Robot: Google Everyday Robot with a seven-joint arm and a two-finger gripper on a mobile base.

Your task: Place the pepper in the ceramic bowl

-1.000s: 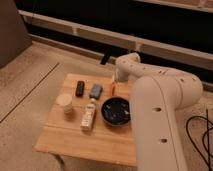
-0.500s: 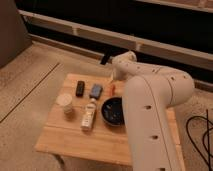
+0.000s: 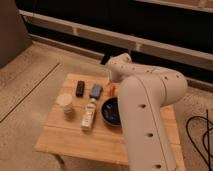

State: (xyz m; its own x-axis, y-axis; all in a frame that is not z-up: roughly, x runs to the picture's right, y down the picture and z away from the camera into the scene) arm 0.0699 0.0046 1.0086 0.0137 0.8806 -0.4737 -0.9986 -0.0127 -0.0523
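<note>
Table (image 3: 75, 142) with the arm (image 3: 150, 115) covering its right side. The gripper (image 3: 115, 77) is hanging over the far edge, just beside the pepper (image 3: 112, 90); how wide it is standing, and whether it is holding anything, cannot be told. The pepper is lying on the wood between a blue-grey block (image 3: 96, 90) and the arm, just behind the bowl (image 3: 110, 111), whose right rim the arm is hiding. A cup (image 3: 65, 102), a bottle (image 3: 89, 115) and a dark bar (image 3: 80, 89) are occupying the left half; bare wood is running along the near edge.
</note>
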